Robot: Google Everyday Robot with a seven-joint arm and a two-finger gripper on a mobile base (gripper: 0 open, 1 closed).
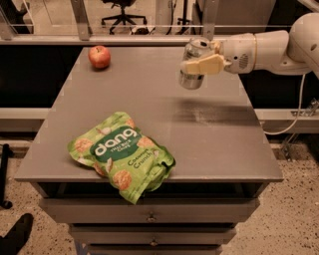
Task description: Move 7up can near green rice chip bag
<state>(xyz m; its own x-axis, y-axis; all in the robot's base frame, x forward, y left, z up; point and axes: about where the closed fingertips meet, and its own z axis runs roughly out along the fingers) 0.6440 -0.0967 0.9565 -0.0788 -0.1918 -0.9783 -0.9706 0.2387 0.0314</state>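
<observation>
My gripper reaches in from the right and is shut on the 7up can, a small silver-grey can. The can hangs in the air above the back right part of the grey table, its shadow on the tabletop below. The green rice chip bag, bright green with white "dang" lettering, lies flat near the table's front left edge, well apart from the can.
A red apple sits at the table's back left corner. The white arm stretches in from the right. Drawers are under the tabletop. A glass railing and an office chair are behind.
</observation>
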